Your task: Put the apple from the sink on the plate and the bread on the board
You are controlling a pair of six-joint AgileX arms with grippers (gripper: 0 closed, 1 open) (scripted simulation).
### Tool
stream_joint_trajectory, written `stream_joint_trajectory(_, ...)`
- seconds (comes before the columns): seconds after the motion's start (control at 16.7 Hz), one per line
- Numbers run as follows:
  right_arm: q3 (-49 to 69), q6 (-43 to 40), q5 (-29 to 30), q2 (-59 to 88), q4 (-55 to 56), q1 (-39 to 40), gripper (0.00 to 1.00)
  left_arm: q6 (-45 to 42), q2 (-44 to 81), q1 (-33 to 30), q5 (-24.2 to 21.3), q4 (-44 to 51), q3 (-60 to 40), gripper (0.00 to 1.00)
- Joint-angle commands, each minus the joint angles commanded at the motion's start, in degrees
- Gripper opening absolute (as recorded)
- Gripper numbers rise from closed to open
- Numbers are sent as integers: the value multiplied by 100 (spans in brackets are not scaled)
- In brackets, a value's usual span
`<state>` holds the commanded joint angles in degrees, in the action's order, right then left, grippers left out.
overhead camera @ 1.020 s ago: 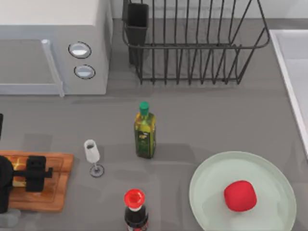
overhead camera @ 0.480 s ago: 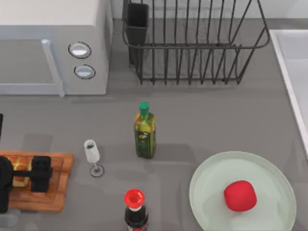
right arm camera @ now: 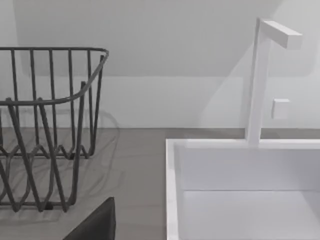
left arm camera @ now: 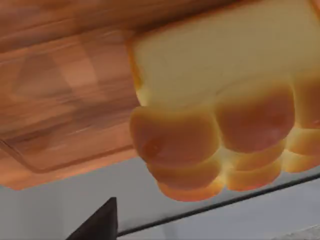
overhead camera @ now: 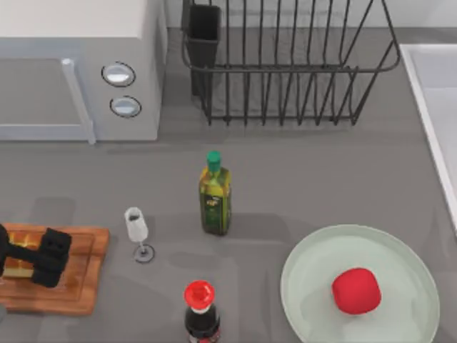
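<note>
The bread (overhead camera: 19, 250) lies flat on the board (overhead camera: 78, 282) at the table's left edge; in the left wrist view the bread (left arm camera: 215, 100) rests on the board (left arm camera: 65, 100) with nothing gripping it. My left gripper (overhead camera: 48, 256) hovers open over the board and the slice, and one dark finger (left arm camera: 100, 225) shows close up. On the mint plate (overhead camera: 314, 279) at the front right sits the red apple (overhead camera: 355, 290). The sink (overhead camera: 437, 93) is at the right edge. My right arm is parked facing the sink (right arm camera: 172, 170), with one finger (right arm camera: 97, 225) showing.
A microwave (overhead camera: 78, 71) stands at the back left and a wire dish rack (overhead camera: 285, 64) at the back middle. An oil bottle (overhead camera: 214, 194), a small glass (overhead camera: 136, 232) and a red-capped dark bottle (overhead camera: 201, 311) stand mid-table. A white tap (right arm camera: 260, 80) rises behind the sink.
My left gripper has moved to the left and tilted over the bread, which stays on the board. The apple and plate have not moved.
</note>
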<state>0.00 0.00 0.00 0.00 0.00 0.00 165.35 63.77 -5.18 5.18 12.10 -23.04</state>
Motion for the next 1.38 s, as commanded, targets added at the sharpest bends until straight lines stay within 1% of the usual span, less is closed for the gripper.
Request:
stream_joint_trajectory(0.18,0,0,0,0,0,0,100,-1558,-823,52,-114,24,149,100)
stream_joint_trajectory(0.36,0,0,0,0,0,0,100,-3609,-1731,109,-256,32,422,100)
stream_joint_trajectory(0.48,0,0,0,0,0,0,100,-5230,-2350,148,-351,17,646,100)
stream_joint_trajectory(0.84,0,0,0,0,0,0,100,-10489,-4203,225,-584,-256,1289,100)
stream_joint_trajectory(1.02,0,0,0,0,0,0,100,-12697,-5022,269,-635,-501,1590,100)
stream_joint_trajectory(1.2,0,0,0,0,0,0,100,-14410,-5675,333,-627,-769,1852,100)
stream_joint_trajectory(1.38,0,0,0,0,0,0,100,-15638,-6118,415,-586,-1011,2072,100)
